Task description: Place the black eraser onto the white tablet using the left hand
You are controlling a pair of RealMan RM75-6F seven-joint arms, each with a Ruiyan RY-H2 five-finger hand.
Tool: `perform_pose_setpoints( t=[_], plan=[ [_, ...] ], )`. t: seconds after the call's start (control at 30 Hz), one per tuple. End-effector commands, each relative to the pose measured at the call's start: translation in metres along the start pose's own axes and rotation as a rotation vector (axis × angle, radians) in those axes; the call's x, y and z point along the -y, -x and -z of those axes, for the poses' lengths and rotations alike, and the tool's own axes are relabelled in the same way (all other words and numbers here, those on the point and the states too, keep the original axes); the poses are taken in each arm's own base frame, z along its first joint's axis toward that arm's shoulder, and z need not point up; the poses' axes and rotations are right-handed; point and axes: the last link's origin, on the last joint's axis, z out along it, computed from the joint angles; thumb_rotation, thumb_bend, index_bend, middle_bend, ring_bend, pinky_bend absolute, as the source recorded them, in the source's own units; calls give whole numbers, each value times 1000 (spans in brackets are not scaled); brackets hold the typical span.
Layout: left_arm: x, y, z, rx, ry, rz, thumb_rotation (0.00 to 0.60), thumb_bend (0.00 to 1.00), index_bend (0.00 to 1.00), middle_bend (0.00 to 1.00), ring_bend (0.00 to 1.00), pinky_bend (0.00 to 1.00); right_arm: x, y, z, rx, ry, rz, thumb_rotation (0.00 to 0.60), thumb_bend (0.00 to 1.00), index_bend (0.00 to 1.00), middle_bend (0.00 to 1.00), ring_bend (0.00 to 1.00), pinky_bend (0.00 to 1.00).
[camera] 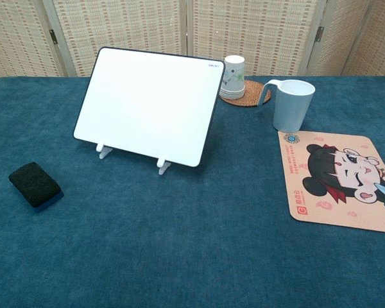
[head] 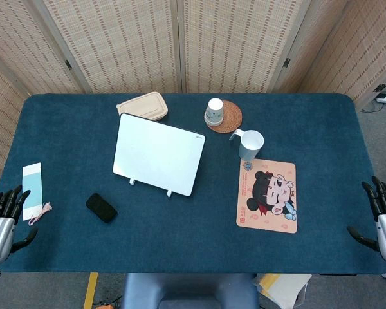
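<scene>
The black eraser [head: 101,207] [camera: 36,185] lies flat on the blue table cloth, front left of the white tablet [head: 158,154] [camera: 151,104]. That tablet leans back on two small white feet near the table's middle. My left hand [head: 1,217] hovers at the table's left front corner, fingers apart and holding nothing, well left of the eraser. At the right front edge my right hand [head: 383,216] is likewise spread and holds nothing. Neither hand shows in the chest view.
A beige lidded box [head: 143,106] sits behind the tablet. A paper cup [head: 213,111] stands on a round woven coaster [head: 226,118]; a pale mug [head: 249,144] [camera: 290,104] and a cartoon mouse pad [head: 267,196] [camera: 337,183] lie right. A light blue card [head: 32,183] lies near my left hand.
</scene>
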Motion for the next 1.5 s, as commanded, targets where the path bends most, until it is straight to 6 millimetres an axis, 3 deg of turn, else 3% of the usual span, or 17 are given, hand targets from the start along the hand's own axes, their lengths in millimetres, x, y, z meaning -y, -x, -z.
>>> perform_pose_setpoints(
  t=[0.03, 0.33, 0.5, 0.67, 0.9, 1.23, 1.5],
  plan=[
    [-1, 3, 1, 18, 7, -8, 600, 322, 50, 37, 0, 0, 2, 1, 0, 4, -8, 0, 600, 196, 0, 0, 0, 0],
    [-24, 4, 7, 40, 152, 12, 600, 321, 63, 37, 5, 10, 5, 3, 3, 27, -45, 0, 600, 196, 0, 0, 0, 0],
    [-48, 7, -6, 106, 353, -4, 600, 322, 130, 234, 141, 56, 8, 4, 2, 46, -65, -2, 600, 197, 0, 0, 0, 0],
    [-67, 29, -32, 212, 480, 5, 600, 328, 226, 313, 182, 84, 10, 5, 0, 52, -73, 1, 600, 196, 0, 0, 0, 0],
    [-79, 52, -72, 294, 545, -104, 600, 377, 229, 315, 176, 123, 8, 5, -2, 54, -67, 3, 600, 197, 0, 0, 0, 0],
    [-94, 72, -105, 333, 648, -160, 600, 434, 229, 303, 141, 131, 11, 10, -5, 77, -63, 13, 600, 196, 0, 0, 0, 0],
    [-95, 83, -118, 357, 654, -197, 600, 434, 198, 242, 96, 81, 9, 10, -7, 79, -48, 9, 600, 197, 0, 0, 0, 0]
  ],
)
